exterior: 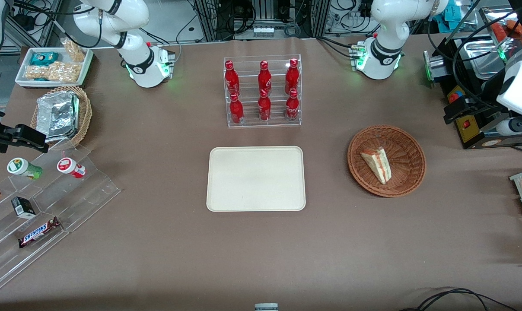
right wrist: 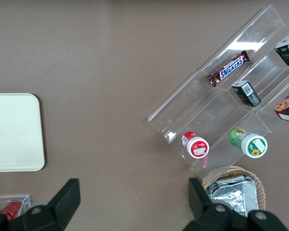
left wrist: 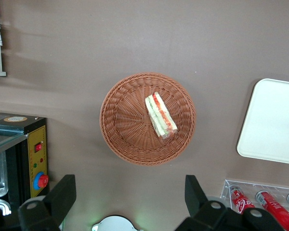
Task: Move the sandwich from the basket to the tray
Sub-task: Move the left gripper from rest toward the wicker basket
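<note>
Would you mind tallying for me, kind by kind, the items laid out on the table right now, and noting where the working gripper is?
Red bottles in the clear rack: 6
Sandwich in the basket: 1
Baskets, counting the tan basket holding a foil pack: 2
Tray, bare: 1
Snickers bar: 1
Round tubs: 2
Total: 13
The gripper is open, above the basket.

My black two-finger gripper (left wrist: 127, 202) hangs open above a reddish-brown woven wicker basket (left wrist: 116, 129) holding a white-bread sandwich (left wrist: 160, 115) striped red-orange and green.
</note>
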Motion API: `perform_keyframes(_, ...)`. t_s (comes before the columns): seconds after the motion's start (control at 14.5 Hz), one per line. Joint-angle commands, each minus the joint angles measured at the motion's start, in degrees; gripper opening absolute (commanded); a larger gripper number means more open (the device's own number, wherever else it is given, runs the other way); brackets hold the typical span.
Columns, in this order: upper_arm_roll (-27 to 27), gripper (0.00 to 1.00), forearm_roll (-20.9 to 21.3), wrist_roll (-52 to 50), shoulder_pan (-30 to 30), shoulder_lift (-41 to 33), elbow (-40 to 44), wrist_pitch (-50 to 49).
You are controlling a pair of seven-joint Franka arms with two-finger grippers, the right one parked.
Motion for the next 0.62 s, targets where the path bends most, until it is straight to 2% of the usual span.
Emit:
perform_keyframes(0.0, -0.69, 1.0, -0.81, -0.68, 1.18, -1.01, -0.36, 0.19)
perform_keyframes(0.34, -0.43, 1.0, -0.37, -1.12, 1.36, 1.26, -2.29, -0.07)
perform_keyframes(0.55, -0.43, 1.0, -0.99, -2.0, 3.46, 2.84, -8.52, 2.9)
